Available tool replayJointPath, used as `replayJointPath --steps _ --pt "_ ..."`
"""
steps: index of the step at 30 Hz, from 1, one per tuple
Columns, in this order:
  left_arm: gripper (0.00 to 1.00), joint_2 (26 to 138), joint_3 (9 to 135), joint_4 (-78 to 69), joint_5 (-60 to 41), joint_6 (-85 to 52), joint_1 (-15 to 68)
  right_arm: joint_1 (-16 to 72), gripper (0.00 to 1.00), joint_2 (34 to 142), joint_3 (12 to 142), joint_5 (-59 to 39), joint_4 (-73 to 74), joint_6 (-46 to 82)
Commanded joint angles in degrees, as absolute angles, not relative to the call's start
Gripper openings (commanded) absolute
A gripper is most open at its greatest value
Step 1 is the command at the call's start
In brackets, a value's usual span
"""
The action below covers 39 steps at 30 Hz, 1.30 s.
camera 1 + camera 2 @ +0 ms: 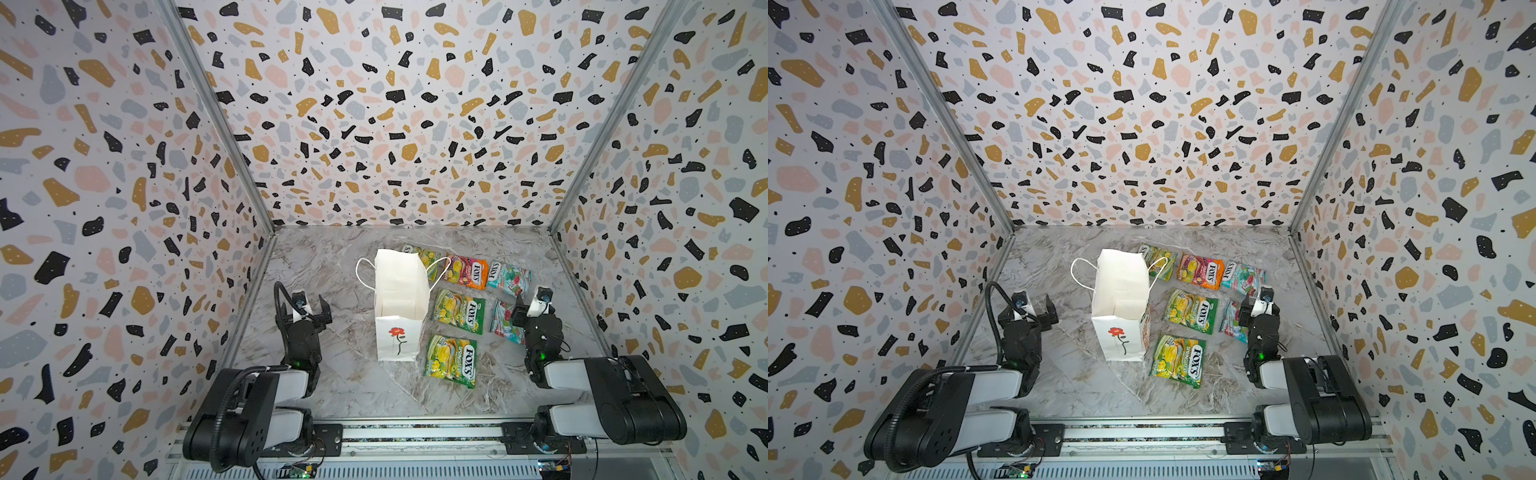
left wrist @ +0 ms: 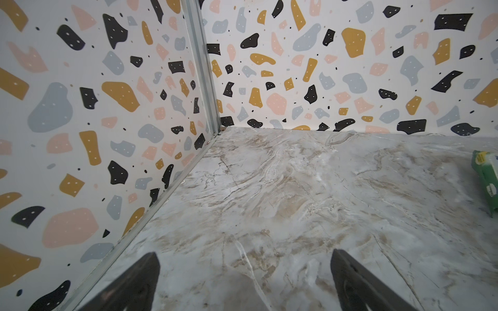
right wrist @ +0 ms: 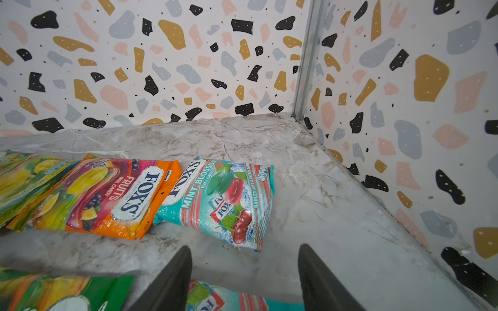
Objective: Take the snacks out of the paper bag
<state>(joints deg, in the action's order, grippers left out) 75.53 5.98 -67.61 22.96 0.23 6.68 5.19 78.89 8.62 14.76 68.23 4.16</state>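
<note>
6 snacks (image 1: 459, 311) lie flat, right of the upright paper bag (image 1: 400, 299)
Right claw (image 3: 245, 249), apart and empty, hangs over the near teal packet (image 1: 503, 322), which lies side-to-side; left claw (image 1: 302, 311), wide apart, sits left of the paper bag.

paper bag (image 1: 399, 307) upright mid-tabletop (image 1: 328, 262) | all packets flat, right of bag | back row: far-left packet (image 1: 426, 258) partly behind bag, far-middle packet (image 1: 465, 272), far-right packet (image 1: 509, 279) | middle row: mid-left packet (image 1: 459, 311) beside bag, mid-right packet (image 1: 503, 326) under right claw (image 3: 245, 249) | front: near packet (image 1: 451, 361) | left claw (image 2: 245, 253) left of bag, well apart
</note>
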Motion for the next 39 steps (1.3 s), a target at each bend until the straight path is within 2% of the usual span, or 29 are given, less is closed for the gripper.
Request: replayJointPath --steps 1,5,7,9,12,39 --pt "1.0 77.92 5.3 -76.0 20.06 1.18 6.24 5.02 0.66 79.8 8.84 12.23 73.42 2.62" --pt "1.0 81.37 6.07 -78.15 20.11 1.23 6.24 4.97 0.71 82.21 8.14 11.58 77.21 2.55" --pt "1.0 80.44 7.77 -72.96 22.07 0.24 6.24 4.97 0.74 83.44 8.51 10.85 77.58 2.33" --pt "1.0 81.24 10.14 -69.6 24.93 -1.16 6.24 4.97 0.83 86.68 8.59 12.1 80.93 2.28" --pt "1.0 81.13 9.86 -69.85 24.98 -1.19 6.24 5.53 1.0 86.31 9.47 11.83 78.59 1.82" --pt "1.0 80.98 9.67 -70.14 25.15 -1.23 6.24 5.55 0.99 86.49 9.33 12.02 79.17 1.7"
